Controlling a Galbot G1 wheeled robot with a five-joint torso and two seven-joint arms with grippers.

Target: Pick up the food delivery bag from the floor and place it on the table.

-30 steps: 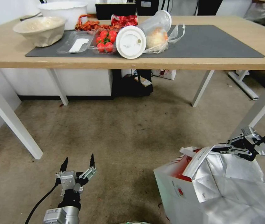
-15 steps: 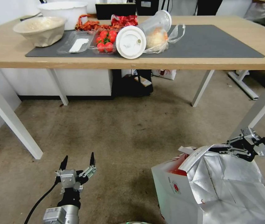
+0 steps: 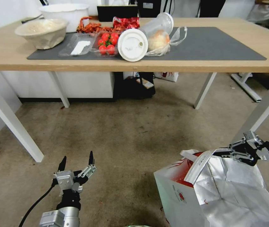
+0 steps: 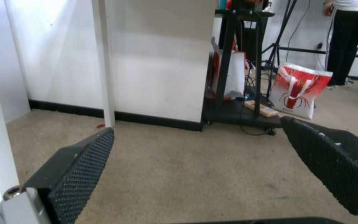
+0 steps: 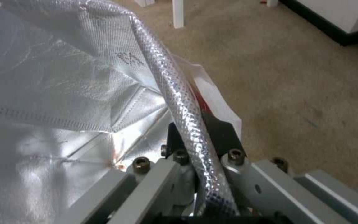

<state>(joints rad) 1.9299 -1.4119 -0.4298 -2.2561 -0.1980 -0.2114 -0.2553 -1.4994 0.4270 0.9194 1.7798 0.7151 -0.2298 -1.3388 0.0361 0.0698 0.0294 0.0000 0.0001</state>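
The food delivery bag [image 3: 216, 192] stands on the floor [image 3: 125, 132] at the lower right, white and red, its silver foil lining [image 5: 54, 93] gaping open. My right gripper [image 3: 224, 153] is shut on the bag's foil-lined rim, pulling it taut at the bag's mouth. Low over the carpet at the lower left, my left gripper [image 3: 76, 157] is open, with nothing between its fingers [image 4: 84, 168]. The table [image 3: 203, 64] spans the far side, its light-wood top above and beyond the bag.
On the table's dark grey mat [image 3: 210, 41] lie two bowls [image 3: 41, 31], a box of cherry tomatoes [image 3: 107, 42], a lidded plastic cup [image 3: 140, 37] and a clear bag with a bun [image 3: 161, 39]. A white table leg [image 3: 263, 108] stands near my right gripper. A smaller red-and-white bag [image 4: 297, 90] sits behind the table.
The whole picture has shifted slightly, so the camera moved. My right gripper keeps its hold on the rim and the bag's mouth has shifted a little. The left arm has risen slightly.
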